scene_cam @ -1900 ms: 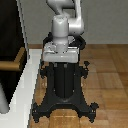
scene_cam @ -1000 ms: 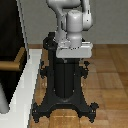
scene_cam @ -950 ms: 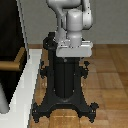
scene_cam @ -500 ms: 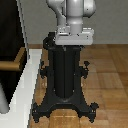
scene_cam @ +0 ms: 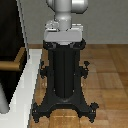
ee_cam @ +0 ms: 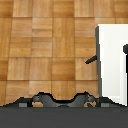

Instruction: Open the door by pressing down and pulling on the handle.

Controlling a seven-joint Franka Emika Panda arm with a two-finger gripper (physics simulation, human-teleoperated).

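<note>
The door (scene_cam: pixel 10 30) is a dark panel at the exterior view's left, inside a white frame (scene_cam: pixel 22 20). Its brass handle (scene_cam: pixel 11 64) sticks out as a short lever, with a stub (scene_cam: pixel 21 55) joining it to the panel. My gripper (scene_cam: pixel 63 45) hangs under the grey hand in front of the pedestal's top. It is well to the exterior view's right of the handle and a little higher. Its fingers look apart, with nothing between them. They show at the wrist view's bottom edge, but the door and handle do not.
The black ribbed pedestal (scene_cam: pixel 64 75) with splayed feet (scene_cam: pixel 42 110) stands on the wood floor (scene_cam: pixel 107 75), close to the white door base (scene_cam: pixel 25 85). The wrist view looks down on floor, a white block (ee_cam: pixel 112 60) and my gripper's dark parts.
The hand has risen a little above the pedestal's top and the arm above it has turned. Door and handle have not moved.
</note>
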